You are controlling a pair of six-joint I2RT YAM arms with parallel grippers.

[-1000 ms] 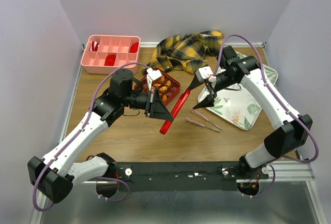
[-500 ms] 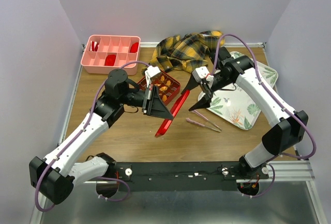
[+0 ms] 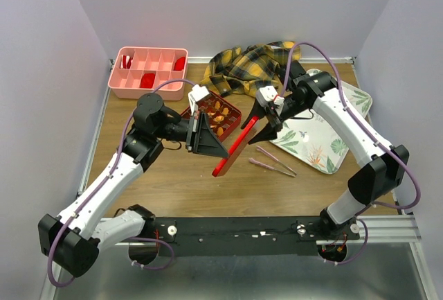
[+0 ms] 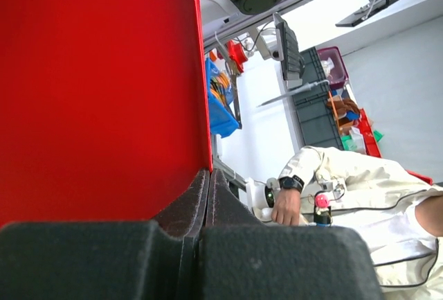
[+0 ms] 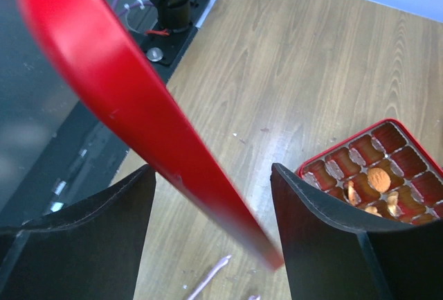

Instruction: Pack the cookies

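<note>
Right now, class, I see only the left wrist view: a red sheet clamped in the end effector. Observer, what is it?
Observer: The red lid, gripped by the left end effector and tilted on edge beside the open red box, which holds orange cookies.
Operator: Where is the other arm?
Observer: The right end effector straddles the lid, its fingers apart on either side.

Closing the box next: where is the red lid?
Top view: the red lid is held on edge mid-table by the left gripper, its far end between the open fingers of the right gripper, beside the red gridded box.
</note>
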